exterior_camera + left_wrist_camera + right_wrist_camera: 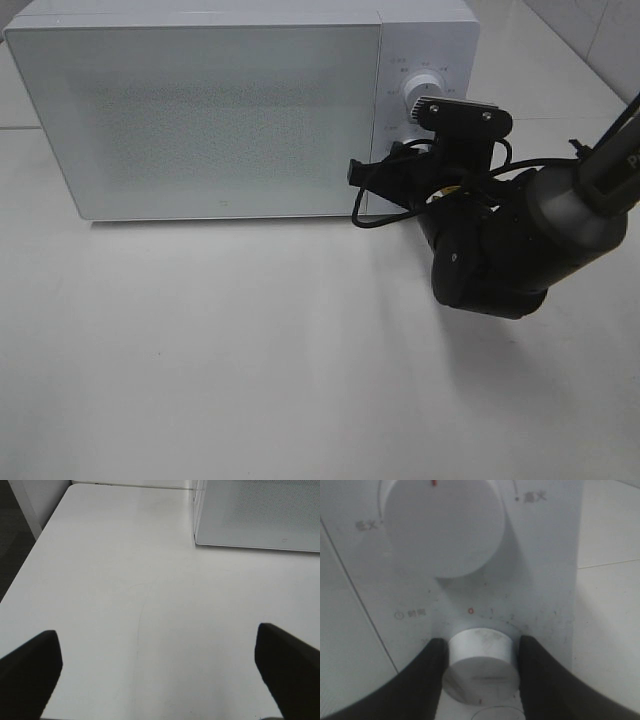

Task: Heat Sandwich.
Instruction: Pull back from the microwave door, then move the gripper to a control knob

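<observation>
The sandwich is out of view. The white microwave (pixel 200 110) stands at the back of the table with its door closed. My right gripper (pixel 480 655) is at the control panel, shut on the lower timer knob (pixel 480 667), with a black finger (pixel 432 667) pressed against each side. The larger upper knob (pixel 445 525) is free. In the exterior high view the right arm's wrist (pixel 465 135) covers the lower knob, and the upper knob (pixel 424 95) shows just above it. My left gripper (pixel 160 672) hangs open over bare table, holding nothing.
The white table (pixel 250 350) spreads in front of the microwave. In the left wrist view the microwave's front corner (pixel 200 535) is at the far side, and the table's edge (pixel 30 555) drops to a dark floor.
</observation>
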You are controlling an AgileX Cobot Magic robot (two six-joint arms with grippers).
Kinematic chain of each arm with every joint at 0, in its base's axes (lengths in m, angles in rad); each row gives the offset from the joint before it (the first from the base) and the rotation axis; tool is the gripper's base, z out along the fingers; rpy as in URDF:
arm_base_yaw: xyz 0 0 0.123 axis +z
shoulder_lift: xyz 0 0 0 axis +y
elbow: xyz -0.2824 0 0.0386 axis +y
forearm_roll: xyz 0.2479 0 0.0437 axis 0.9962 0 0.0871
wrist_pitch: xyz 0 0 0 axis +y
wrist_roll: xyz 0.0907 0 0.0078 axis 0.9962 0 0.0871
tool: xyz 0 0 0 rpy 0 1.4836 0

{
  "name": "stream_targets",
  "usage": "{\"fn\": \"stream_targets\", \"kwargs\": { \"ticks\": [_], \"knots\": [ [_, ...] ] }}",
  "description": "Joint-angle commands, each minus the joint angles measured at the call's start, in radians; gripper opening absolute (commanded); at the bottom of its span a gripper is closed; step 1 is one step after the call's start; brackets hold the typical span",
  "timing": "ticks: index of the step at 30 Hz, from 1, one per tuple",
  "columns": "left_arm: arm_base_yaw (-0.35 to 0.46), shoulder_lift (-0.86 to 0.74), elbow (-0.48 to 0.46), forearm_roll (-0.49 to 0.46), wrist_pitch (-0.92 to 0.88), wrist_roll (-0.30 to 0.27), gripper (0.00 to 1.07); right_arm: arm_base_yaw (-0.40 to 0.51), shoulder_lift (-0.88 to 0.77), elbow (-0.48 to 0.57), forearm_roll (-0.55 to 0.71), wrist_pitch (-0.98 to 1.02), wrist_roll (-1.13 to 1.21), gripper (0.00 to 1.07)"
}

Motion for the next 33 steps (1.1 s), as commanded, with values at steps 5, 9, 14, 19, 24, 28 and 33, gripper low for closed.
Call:
{"fn": "stream_targets", "kwargs": {
  "ticks": [5, 9, 14, 19, 24, 28, 33],
  "knots": [
    [0.001, -0.021, 0.001, -0.005, -0.009, 0.004, 1.0, 0.004, -0.009, -0.015, -0.074, -0.04, 0.32, 0.07],
    [0.001, -0.021, 0.001, -0.005, -0.009, 0.004, 1.0, 0.004, -0.009, -0.015, -0.116, -0.058, 0.51, 0.04],
    [0.001, -0.021, 0.001, -0.005, -0.009, 0.004, 1.0, 0.004, -0.009, -0.015, -0.148, -0.065, 0.735, 0.05],
    [0.001, -0.021, 0.001, -0.005, -0.009, 0.004, 1.0, 0.004, -0.009, -0.015, -0.172, -0.065, 0.942, 0.06],
    [0.001, -0.021, 0.001, -0.005, -0.009, 0.004, 1.0, 0.004, -0.009, -0.015, -0.17, -0.066, 1.099, 0.07],
    [0.001, -0.021, 0.001, -0.005, -0.009, 0.004, 1.0, 0.004, -0.009, -0.015, -0.169, -0.066, 1.254, 0.07],
    [0.001, -0.021, 0.001, -0.005, -0.009, 0.004, 1.0, 0.004, -0.009, -0.015, -0.163, -0.066, 1.418, 0.07]
  ]
}}
